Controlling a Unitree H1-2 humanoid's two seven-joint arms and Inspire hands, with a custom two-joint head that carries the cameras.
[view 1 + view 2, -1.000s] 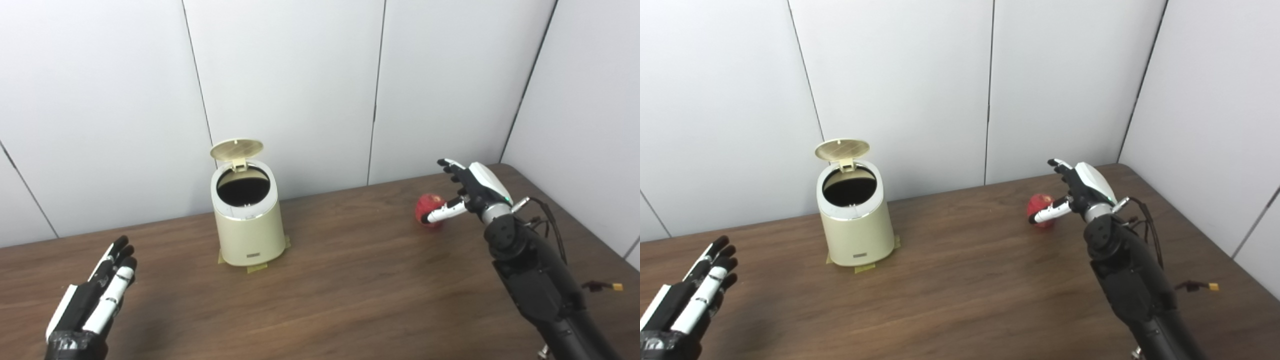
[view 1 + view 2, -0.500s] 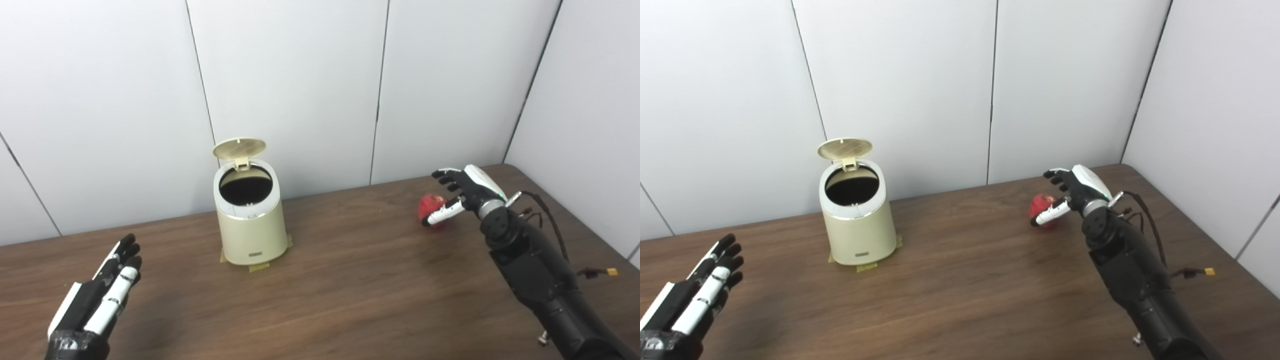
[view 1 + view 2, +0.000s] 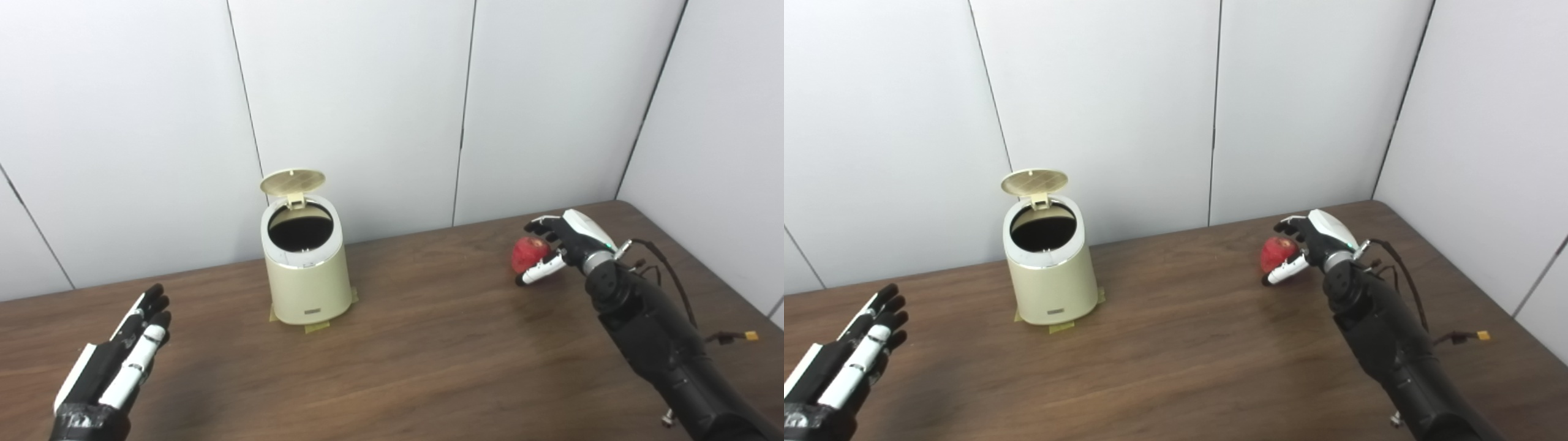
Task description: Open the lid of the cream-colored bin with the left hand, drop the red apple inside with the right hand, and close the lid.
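1. Cream-colored bin [image 3: 306, 278] stands upright on the brown worktop [image 3: 416, 355], left of frame centre, close to the back wall panels
2. Its lid [image 3: 293, 182] is flipped up on the rear hinge, the dark inside of the bin exposed
3. Bits of yellowish tape [image 3: 317, 327] show under the bin base at front and sides
4. Red apple [image 3: 529, 253] sits on the worktop at right of frame, well apart from the bin
5. Right hand [image 3: 560, 245] is at the apple: dark fingers curl over its top and far side, white thumb [image 3: 539, 272] reaches along below its near side
6. Fingers only partly closed; cannot tell if the grip is firm or if the thumb touches. Apple looks to be resting on the worktop
7. Right arm [image 3: 661, 349] runs in from the lower right corner, with loose cables [image 3: 674, 288] beside the wrist
8. Left hand [image 3: 116, 367] sits lower left of frame, empty, fingers straight and extended towards the bin, well clear of it
9. A small yellow connector [image 3: 751, 335] lies on the worktop near the right edge
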